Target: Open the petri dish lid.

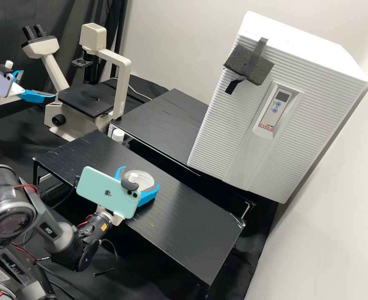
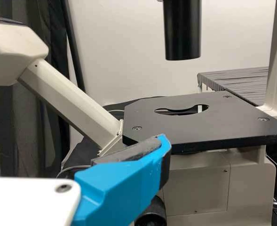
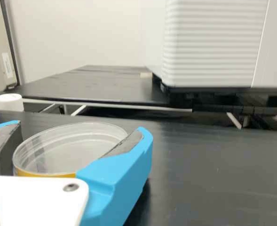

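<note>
Of the job's 2 main parts, a hold on the dish (image 1: 145, 180) looks done and the lifting of its lid (image 3: 70, 148) looks left to do. The dish is over the stand (image 1: 184, 221); I cannot tell whether its base bears on it. The lid appears seated, though clear plastic makes that a judgement. Above the stand, the right gripper (image 3: 81, 128) has its 2 fingers drawn in to the dish's width, 1 on each side, and seems to have hold of it; how firmly, I cannot tell. The left gripper (image 1: 39, 83) is off the stand, past its microscope end, with 2 fingers parted wide and nothing between them. I would put progress at about halfway: left is bringing this free gripper over the stand, taking the lid by its edge alone, and raising it clear while the base is held.
</note>
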You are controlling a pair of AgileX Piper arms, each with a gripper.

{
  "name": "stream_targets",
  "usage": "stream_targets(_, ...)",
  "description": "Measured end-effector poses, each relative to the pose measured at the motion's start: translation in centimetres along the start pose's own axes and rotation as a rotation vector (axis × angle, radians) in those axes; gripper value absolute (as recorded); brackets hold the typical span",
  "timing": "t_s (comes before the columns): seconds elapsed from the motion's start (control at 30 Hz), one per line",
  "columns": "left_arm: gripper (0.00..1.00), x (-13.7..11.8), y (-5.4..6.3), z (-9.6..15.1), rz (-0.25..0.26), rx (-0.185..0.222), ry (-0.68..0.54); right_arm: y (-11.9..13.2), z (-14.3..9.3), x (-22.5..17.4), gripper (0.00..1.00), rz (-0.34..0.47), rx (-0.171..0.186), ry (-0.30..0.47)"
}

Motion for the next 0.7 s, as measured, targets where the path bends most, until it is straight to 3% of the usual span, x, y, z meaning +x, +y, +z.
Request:
stream_targets(0.1, 1.0, 0.0, 0.0, 0.0, 0.0, 0.0, 0.0, -0.06, 0.09, 0.06, 0.0, -0.002, 0.005, 0.0)
stream_targets(0.13, 1.0, 0.0, 0.0, 0.0, 0.0, 0.0, 0.0, -0.09, 0.13, 0.08, 1.0, -0.004, 0.007, -0.001)
stream_targets(0.43, 1.0, 0.0, 0.0, 0.0, 0.0, 0.0, 0.0, -0.15, 0.21, 0.15, 1.0, -0.005, 0.005, 0.001)
stream_targets(0.7, 1.0, 0.0, 0.0, 0.0, 0.0, 0.0, 0.0, 0.07, -0.12, 0.02, 1.0, 0.01, -0.02, 0.017)
